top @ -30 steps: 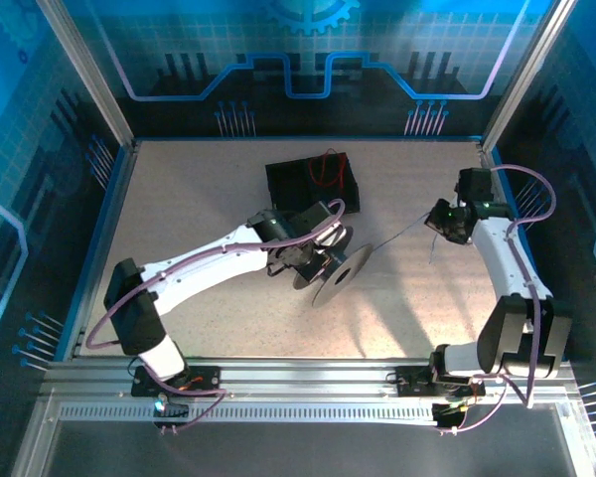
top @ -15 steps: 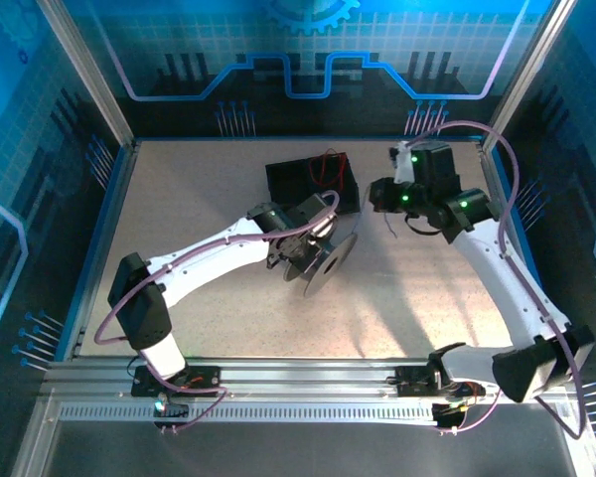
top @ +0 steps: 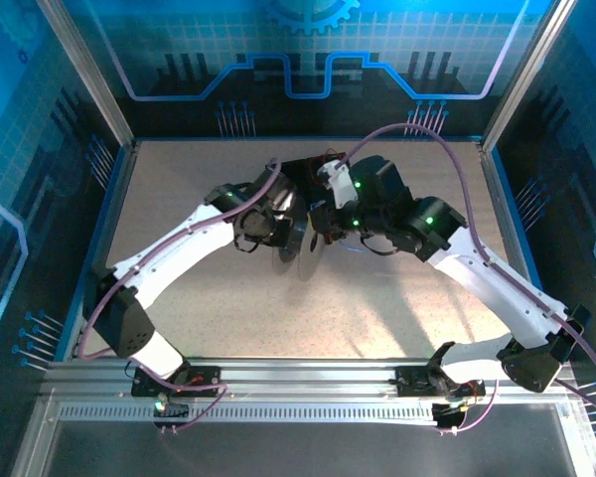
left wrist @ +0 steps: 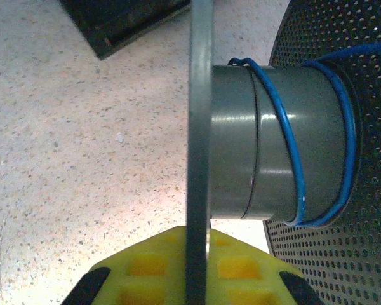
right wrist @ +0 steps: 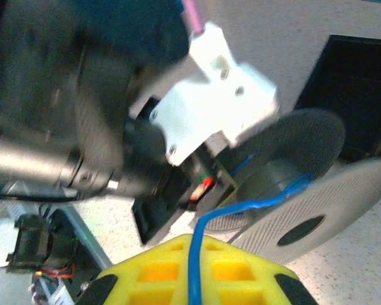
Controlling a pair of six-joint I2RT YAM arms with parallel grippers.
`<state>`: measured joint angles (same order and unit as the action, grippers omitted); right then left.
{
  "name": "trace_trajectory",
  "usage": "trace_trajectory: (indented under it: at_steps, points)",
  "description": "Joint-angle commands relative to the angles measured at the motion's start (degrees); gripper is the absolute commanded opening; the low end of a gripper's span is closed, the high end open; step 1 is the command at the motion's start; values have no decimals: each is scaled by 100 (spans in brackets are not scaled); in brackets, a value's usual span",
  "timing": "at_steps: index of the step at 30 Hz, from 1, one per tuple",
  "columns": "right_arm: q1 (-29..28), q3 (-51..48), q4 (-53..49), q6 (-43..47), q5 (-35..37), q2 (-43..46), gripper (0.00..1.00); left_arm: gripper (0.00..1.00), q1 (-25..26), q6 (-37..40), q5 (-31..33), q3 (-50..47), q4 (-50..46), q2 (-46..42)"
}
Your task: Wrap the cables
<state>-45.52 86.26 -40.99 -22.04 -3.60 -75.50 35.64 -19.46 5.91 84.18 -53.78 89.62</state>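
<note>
My left gripper (left wrist: 197, 279) is pinched shut on the thin rim of the spool (left wrist: 241, 140). My right gripper (right wrist: 193, 267) pinches the blue cable (right wrist: 254, 204), which loops round the spool's grey middle. I should pull it tight and lay each loop beside the others.

You've got a speckled beige table (top: 377, 308), blue-edged at its sides, aluminium rails along the near edge, one black tray (left wrist: 127, 19) flat on it at the far middle, bright light patch nearer you than that tray.
</note>
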Motion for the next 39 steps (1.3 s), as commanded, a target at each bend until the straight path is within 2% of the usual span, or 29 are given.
trace_trajectory:
  at_steps: [1, 11, 16, 20, 24, 31, 39]
  points:
    - [-472, 202, 179, 138, 59, 66, 0, 0, -427, -764, 0, -68, 11, -345]
    - [-1638, -215, 373, 122, 189, -205, 0, 0, -943, -1105, 668, 495, -115, -520]
    - [-1783, -853, 735, -99, 175, -223, 0, 0, -1404, -1184, 828, 793, -117, -395]
    - [-1751, -1346, 891, -326, 580, -194, 0, 0, -1759, -1292, 700, 1005, -35, -303]
    - [-1644, -1776, 1058, -542, 940, -288, 0, 0, -2182, -1586, -240, 801, 508, -446]
    - [-1401, -2469, 1673, -876, 1003, -711, 0, 0, -2694, -2150, -1380, 190, 1379, -828]
    - [-357, -3472, 2916, -1114, 543, -1076, 0, 0, -3207, -2621, -3086, -639, 2274, -1269]
